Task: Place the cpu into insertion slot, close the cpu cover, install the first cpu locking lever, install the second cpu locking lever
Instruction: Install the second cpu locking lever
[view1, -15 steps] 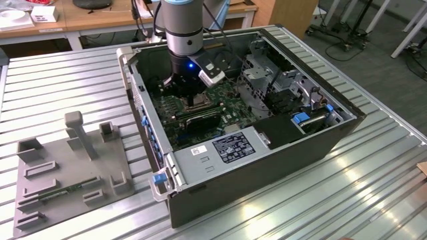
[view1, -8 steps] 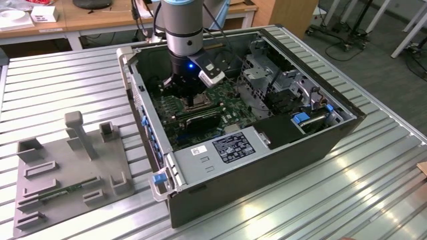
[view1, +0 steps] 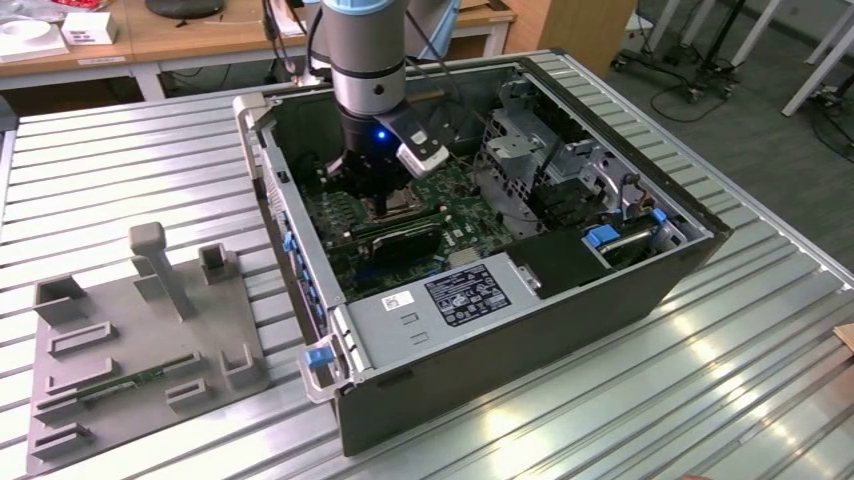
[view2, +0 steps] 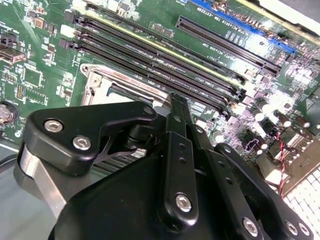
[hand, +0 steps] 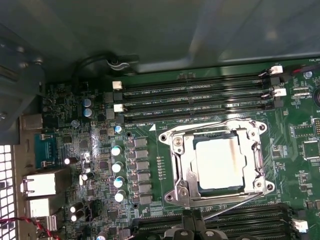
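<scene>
A single robot arm reaches down into an open computer case (view1: 627, 270) lying on a ribbed metal table (view1: 134, 170), its gripper (view1: 383, 200) low over the green motherboard (hand: 210, 75). The gripper is closed and holding nothing; I cannot tell whether it is touching anything. In the first wrist view the cpu (hand: 220, 163), one pale square chip, sits flat inside the one insertion slot (hand: 182, 197). The one cpu cover (hand: 176, 165), a silvery frame, lies down around the chip with its middle showing the chip's top. A thin metal rod, which I judge to be a locking lever (hand: 235, 204), runs slanted along the socket edge nearest the gripper and looks unlatched; I can make out just this one. To do the lever step well, my judgement is that the push should follow the lever's arc down and then sideways under its hook, steady and without scraping the board. Four long black memory slots (hand: 195, 97) lie side by side just beyond the socket.
</scene>
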